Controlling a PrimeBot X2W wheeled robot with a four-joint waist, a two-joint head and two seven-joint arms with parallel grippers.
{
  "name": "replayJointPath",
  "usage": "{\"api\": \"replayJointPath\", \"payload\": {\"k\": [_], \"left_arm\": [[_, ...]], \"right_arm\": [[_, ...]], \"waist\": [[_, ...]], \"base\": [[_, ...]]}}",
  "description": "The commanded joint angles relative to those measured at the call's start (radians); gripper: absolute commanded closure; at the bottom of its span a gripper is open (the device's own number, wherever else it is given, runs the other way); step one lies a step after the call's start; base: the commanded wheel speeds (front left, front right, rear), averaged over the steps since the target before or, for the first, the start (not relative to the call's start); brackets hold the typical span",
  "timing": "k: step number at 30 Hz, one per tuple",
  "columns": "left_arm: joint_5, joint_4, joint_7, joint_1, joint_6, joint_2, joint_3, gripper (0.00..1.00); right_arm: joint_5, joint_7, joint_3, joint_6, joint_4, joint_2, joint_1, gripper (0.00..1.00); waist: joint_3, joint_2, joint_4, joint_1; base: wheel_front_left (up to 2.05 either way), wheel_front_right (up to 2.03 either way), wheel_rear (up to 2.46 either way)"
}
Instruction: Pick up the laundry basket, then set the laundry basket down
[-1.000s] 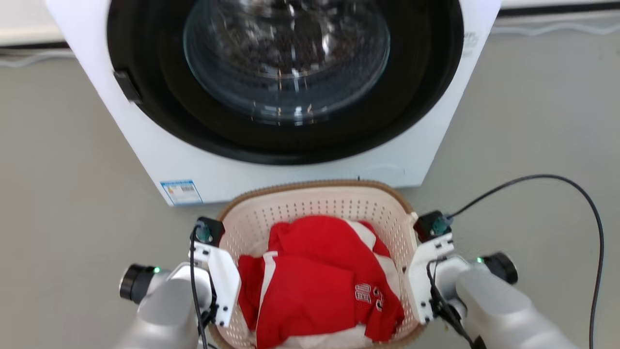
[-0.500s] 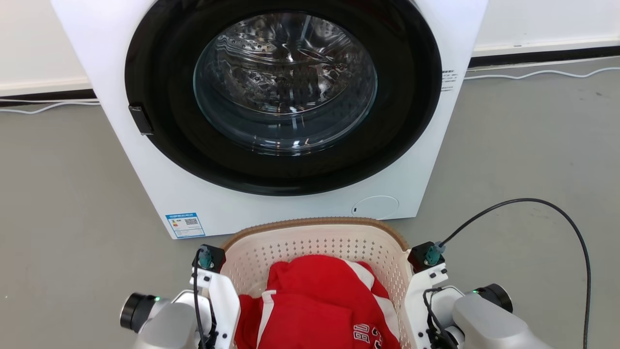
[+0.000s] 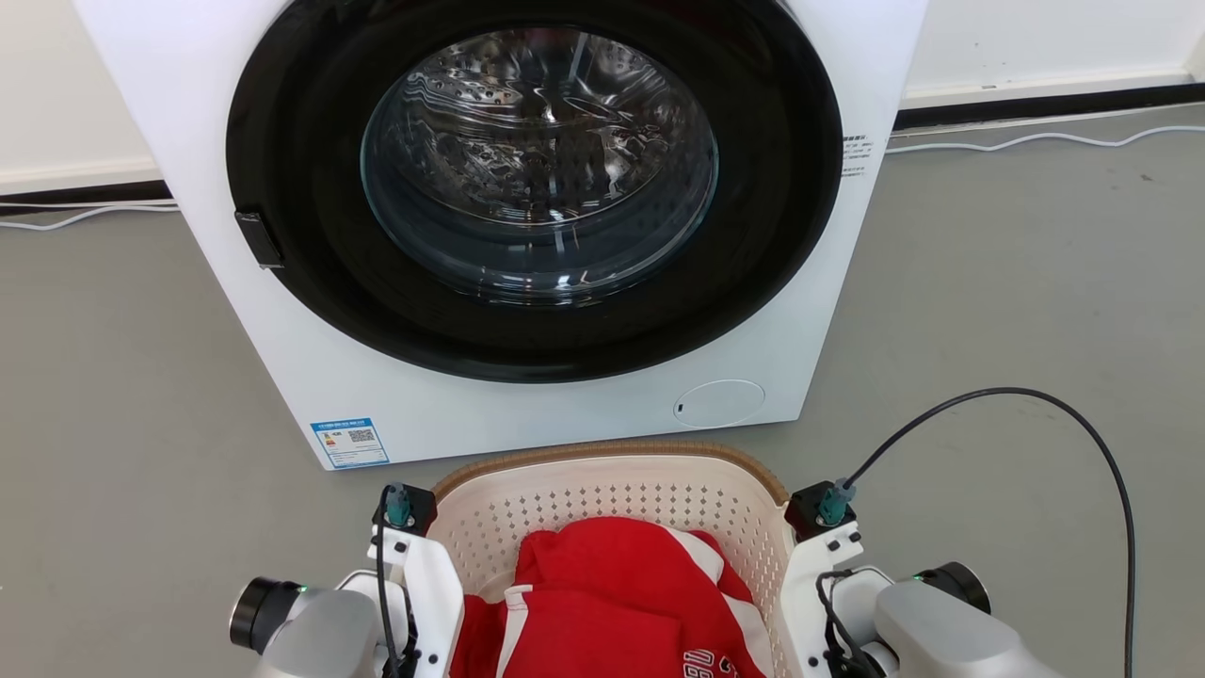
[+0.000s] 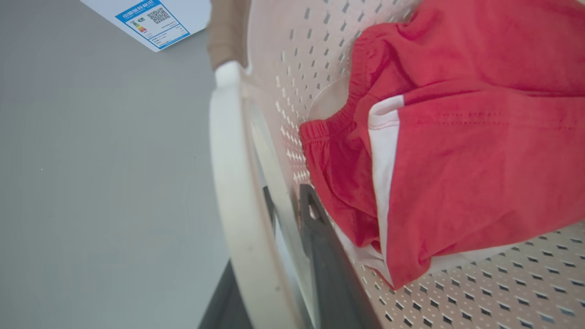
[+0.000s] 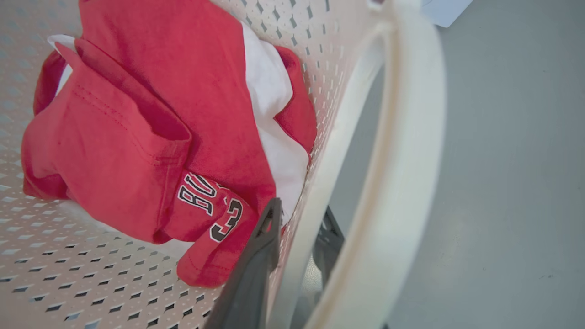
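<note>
The laundry basket (image 3: 612, 460), cream-white and perforated with a brown rim, sits at the bottom centre of the head view, right in front of the washing machine. Red and white clothes (image 3: 612, 603) lie in it. My left gripper (image 3: 425, 593) stands at its left side and my right gripper (image 3: 811, 589) at its right side. In the left wrist view my left gripper (image 4: 288, 208) is shut on the basket's side wall (image 4: 292, 68), one dark finger inside and one outside the loop handle (image 4: 228, 173). My right gripper (image 5: 299, 224) is shut on the opposite wall, beside its handle (image 5: 402, 151).
The white washing machine (image 3: 282, 358) with its round glass door (image 3: 537, 169) shut stands just beyond the basket. Grey floor (image 3: 988, 301) spreads on both sides. A black cable (image 3: 1083, 414) arcs from my right arm. White cables (image 3: 1036, 139) run along the wall.
The head camera has shifted, so the machine and basket sit lower in the picture and more of the door shows. Both grippers keep the same hold on the basket's sides.
</note>
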Motion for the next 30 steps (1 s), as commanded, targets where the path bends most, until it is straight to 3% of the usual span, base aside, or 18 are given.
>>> {"api": "replayJointPath", "payload": {"k": [1, 30], "left_arm": [[-0.002, -0.031, 0.002, 0.000, -0.012, -0.003, -0.005, 1.00], [-0.112, -0.024, -0.001, -0.017, -0.012, 0.026, -0.117, 1.00]], "right_arm": [[0.008, -0.019, 0.014, 0.021, -0.044, 0.041, -0.038, 1.00], [0.114, -0.049, 0.133, 0.021, -0.039, 0.041, -0.087, 1.00]], "waist": [[0.000, 0.0000, 0.001, 0.0001], [-0.010, 0.0000, 0.000, 0.0001]], "base": [[0.00, 0.00, 0.00], [0.00, 0.00, 0.00]]}}
